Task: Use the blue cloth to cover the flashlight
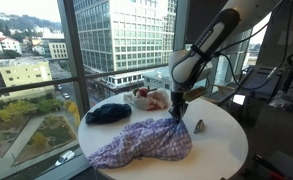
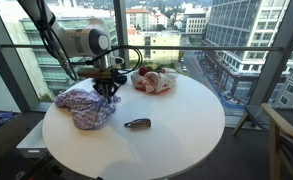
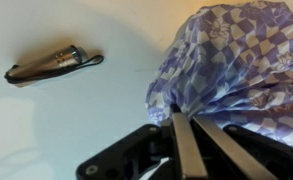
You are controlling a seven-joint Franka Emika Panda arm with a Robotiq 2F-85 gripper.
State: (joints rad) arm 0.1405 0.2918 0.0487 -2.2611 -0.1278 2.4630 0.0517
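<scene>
The blue-and-white checkered cloth (image 1: 136, 142) lies bunched on the round white table (image 1: 221, 150). It also shows in an exterior view (image 2: 84, 106) and in the wrist view (image 3: 236, 65). My gripper (image 1: 176, 116) (image 2: 107, 92) (image 3: 186, 120) is shut on one edge of this cloth, just above the tabletop. The small dark metallic flashlight (image 1: 199, 126) (image 2: 137, 124) (image 3: 51, 63) lies uncovered on the table, a short way from the gripper and apart from the cloth.
A dark blue cloth (image 1: 108, 113) and a red-and-white crumpled cloth (image 1: 151, 98) (image 2: 154, 80) lie at the table's window side. Glass windows stand close behind the table. A chair (image 2: 286, 135) stands beside the table (image 2: 176, 140).
</scene>
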